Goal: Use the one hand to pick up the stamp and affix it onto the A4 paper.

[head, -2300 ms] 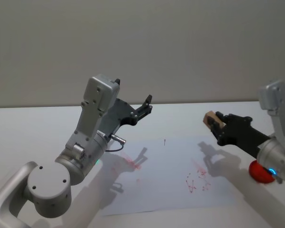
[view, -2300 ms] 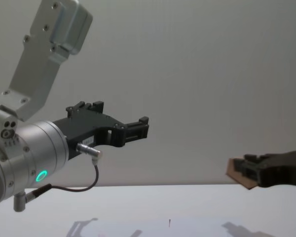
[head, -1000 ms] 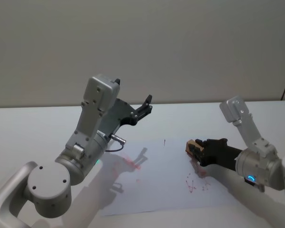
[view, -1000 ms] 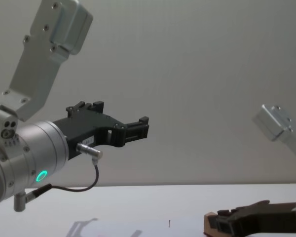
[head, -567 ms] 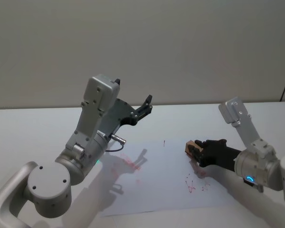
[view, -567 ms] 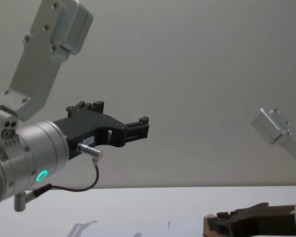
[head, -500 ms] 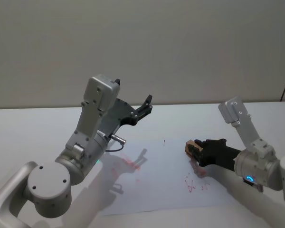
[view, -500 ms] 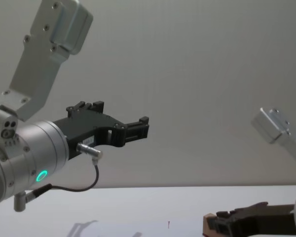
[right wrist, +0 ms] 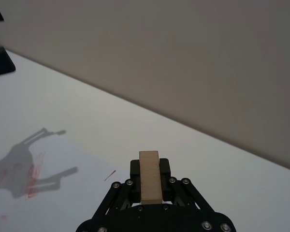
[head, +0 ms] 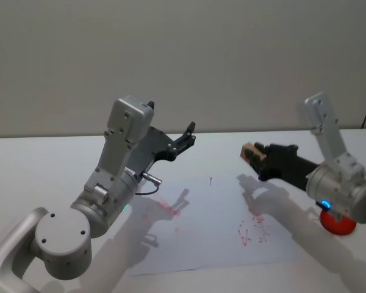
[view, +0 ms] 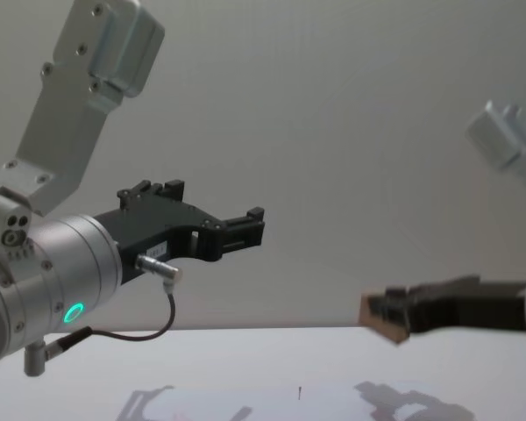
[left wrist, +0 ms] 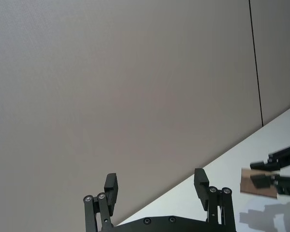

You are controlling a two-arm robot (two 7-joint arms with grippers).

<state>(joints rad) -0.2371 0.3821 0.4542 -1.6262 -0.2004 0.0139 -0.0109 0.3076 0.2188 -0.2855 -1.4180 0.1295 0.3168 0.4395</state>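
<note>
My right gripper [head: 257,155] is shut on the stamp [head: 251,151], a small light-brown block, and holds it in the air above the right part of the A4 paper [head: 201,241]. From the side, the stamp [view: 374,313] hangs well above the tabletop. It sits upright between the fingers in the right wrist view [right wrist: 150,182]. Red ink marks [head: 254,228] lie on the sheet below it. My left gripper [head: 187,133] is raised over the sheet's far left, open and holding nothing, as in the left wrist view [left wrist: 155,186].
A round red object [head: 337,224] lies on the white table [head: 43,165] just right of the paper, partly behind my right arm. More red smudges [head: 166,210] mark the sheet's left half. A plain wall stands behind the table.
My right gripper has risen off the paper with the stamp, moving up and slightly back. The red object at the right has come into sight. The left arm has not moved.
</note>
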